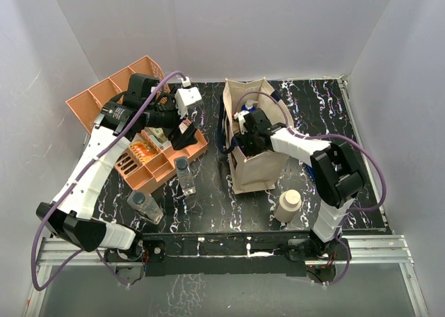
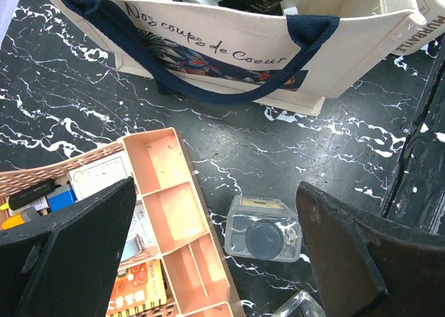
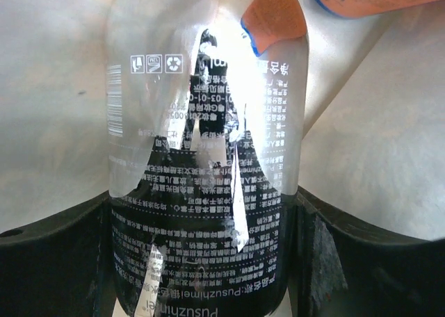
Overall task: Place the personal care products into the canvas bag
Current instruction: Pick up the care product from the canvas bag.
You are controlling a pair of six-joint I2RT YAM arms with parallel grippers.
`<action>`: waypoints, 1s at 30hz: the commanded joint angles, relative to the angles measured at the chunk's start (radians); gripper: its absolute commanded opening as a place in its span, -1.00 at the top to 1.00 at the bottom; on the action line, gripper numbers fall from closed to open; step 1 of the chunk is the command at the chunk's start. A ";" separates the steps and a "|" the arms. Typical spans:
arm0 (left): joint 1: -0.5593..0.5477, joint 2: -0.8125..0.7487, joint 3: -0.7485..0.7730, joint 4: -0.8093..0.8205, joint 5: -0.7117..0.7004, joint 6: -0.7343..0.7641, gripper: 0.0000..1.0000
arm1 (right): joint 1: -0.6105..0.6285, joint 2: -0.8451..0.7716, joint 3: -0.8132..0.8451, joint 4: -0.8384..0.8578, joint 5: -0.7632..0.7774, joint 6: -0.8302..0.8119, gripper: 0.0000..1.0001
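The cream canvas bag with navy handles stands mid-table; the left wrist view shows its printed side. My right gripper reaches down inside it, shut on a clear bottle covered in white print. Left of the bag, two clear dark-capped bottles stand on the table. A cream cylinder stands in front of the bag. My left gripper hovers open over the tray's edge, with one clear bottle below, between its fingers but lower. The other bottle's corner peeks in at the bottom.
An orange compartment tray holds colourful packets and a notebook. A second orange tray leans at the back left. An orange and blue item lies inside the bag near the held bottle. White walls surround the table.
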 commanded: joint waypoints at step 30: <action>0.005 -0.038 0.006 -0.005 0.005 0.002 -0.93 | -0.041 -0.259 0.294 -0.033 0.017 -0.043 0.84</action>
